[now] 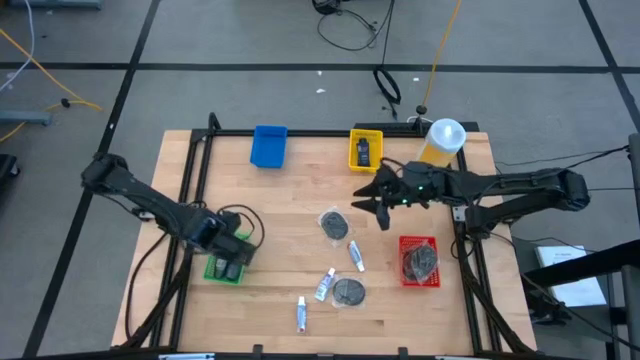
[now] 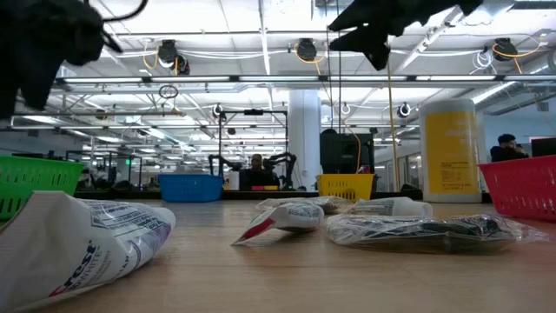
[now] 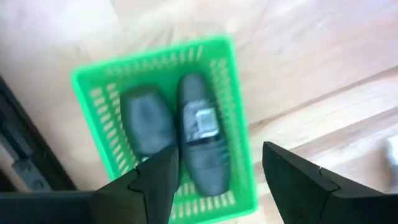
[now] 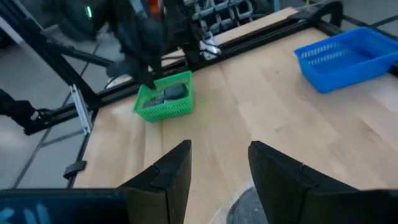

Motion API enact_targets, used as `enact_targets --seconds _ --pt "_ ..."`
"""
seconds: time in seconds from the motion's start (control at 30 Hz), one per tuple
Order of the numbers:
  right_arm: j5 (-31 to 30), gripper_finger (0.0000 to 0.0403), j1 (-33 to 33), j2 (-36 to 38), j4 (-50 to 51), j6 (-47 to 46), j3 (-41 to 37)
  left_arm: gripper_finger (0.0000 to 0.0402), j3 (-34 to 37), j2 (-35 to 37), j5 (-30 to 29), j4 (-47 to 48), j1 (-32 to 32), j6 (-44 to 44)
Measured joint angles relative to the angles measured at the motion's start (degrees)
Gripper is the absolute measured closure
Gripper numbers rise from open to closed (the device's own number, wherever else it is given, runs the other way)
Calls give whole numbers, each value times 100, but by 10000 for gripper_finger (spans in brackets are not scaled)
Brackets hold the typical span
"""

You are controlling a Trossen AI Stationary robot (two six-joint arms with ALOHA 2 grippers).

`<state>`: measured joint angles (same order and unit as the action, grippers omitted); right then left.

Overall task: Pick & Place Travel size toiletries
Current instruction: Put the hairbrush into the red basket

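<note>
Loose on the table lie two wrapped dark discs (image 1: 333, 222) (image 1: 348, 291) and three white tubes (image 1: 355, 255) (image 1: 325, 286) (image 1: 301, 314). My left gripper (image 1: 237, 252) (image 3: 221, 155) hangs open just above the green tray (image 1: 224, 268), which holds two dark items (image 3: 200, 134) (image 3: 144, 121). My right gripper (image 1: 372, 205) (image 4: 219, 149) hovers open above the table, right of the upper disc, touching nothing. A dark disc (image 1: 419, 262) lies in the red tray (image 1: 404, 243). A small dark bottle (image 1: 364, 152) lies in the yellow tray (image 1: 354, 135).
A blue tray (image 1: 269, 146) sits at the far edge, left of the yellow tray. The big yellow bottle with a white cap (image 1: 443, 140) stands at the far right corner, close behind my right arm. Black frame rails run along the table's left and right sides.
</note>
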<state>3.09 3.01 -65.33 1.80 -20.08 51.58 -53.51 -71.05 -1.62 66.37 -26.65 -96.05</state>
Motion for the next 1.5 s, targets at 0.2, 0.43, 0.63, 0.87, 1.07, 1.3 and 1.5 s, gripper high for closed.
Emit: enact_targets --seconds 0.2,0.43,0.63,0.87,1.07,1.3,1.5 --pt "0 252 -88 -636 29 250 429 183 -45 850 -1433 -115 2 107" --pt "-120 252 -44 -1093 826 303 445 183 -45 1279 -2507 -511 157 567" --pt "-148 252 -57 -1556 1692 1043 442 183 -45 1285 -2773 -1010 557 1416" --pt "-145 247 -149 -2073 1666 1898 238 183 -45 1277 -2754 -1350 1046 2035" --pt "-146 214 -332 -2290 1331 2635 202 183 -45 1267 -2686 -1421 1279 2277" --pt "-149 161 -286 -2535 1001 2522 187 183 -45 1245 -2687 -1421 1360 2299" --pt "-153 147 -264 -3020 771 2427 186 183 -45 1242 -2684 -1421 1357 2340"
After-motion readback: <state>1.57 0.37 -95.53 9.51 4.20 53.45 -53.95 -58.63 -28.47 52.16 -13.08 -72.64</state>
